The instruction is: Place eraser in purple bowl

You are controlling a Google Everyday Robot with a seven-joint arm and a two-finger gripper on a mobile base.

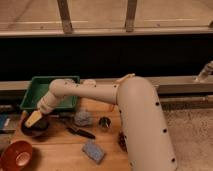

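The purple bowl (36, 130) stands at the left of the wooden table, dark inside. My gripper (33, 119), with its tan tip, hangs right over the bowl's opening, reaching down into its left half from the white arm (85, 92) that stretches across from the right. I cannot make out the eraser; it is hidden by the gripper or lost in the bowl's dark inside.
A red-orange bowl (16, 155) sits at the front left. A green tray (50, 87) lies behind the purple bowl. A slim black-handled tool (80, 132), a grey crumpled lump (83, 118), a small metal cup (104, 122) and a blue-grey sponge pad (93, 151) lie to the right.
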